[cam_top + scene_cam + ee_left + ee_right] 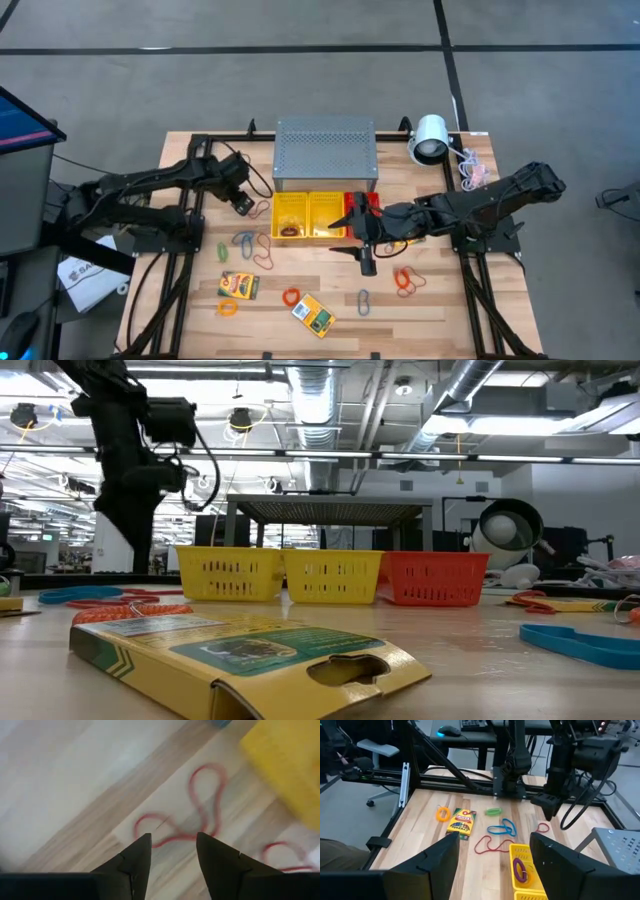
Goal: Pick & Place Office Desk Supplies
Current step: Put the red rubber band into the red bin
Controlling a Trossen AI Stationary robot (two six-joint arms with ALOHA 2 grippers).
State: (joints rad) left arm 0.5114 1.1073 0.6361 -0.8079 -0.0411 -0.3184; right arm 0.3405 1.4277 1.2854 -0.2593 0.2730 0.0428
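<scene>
In the left wrist view my left gripper (172, 851) (243, 203) is open and hovers over a thin red band loop (202, 805) that lies flat on the wood beside a yellow basket (287, 765). From above it sits at the left end of the baskets. My right gripper (352, 238) is open and empty, above the seam between the yellow and red baskets. Its wrist view (495, 852) shows a purple band (520, 870) in a yellow basket. It also shows a red loop (490, 845), a blue band (502, 827), a green band (493, 811), an orange band (442, 813) and a yellow-and-green card box (461, 822).
The big grey perforated box (325, 155) stands behind the yellow baskets (308, 215) and the red basket (372, 203). A white round lamp (430, 138) is at the far right. A second card box (313, 315), a blue band (364, 302) and orange-red bands (405, 278) lie toward the near edge.
</scene>
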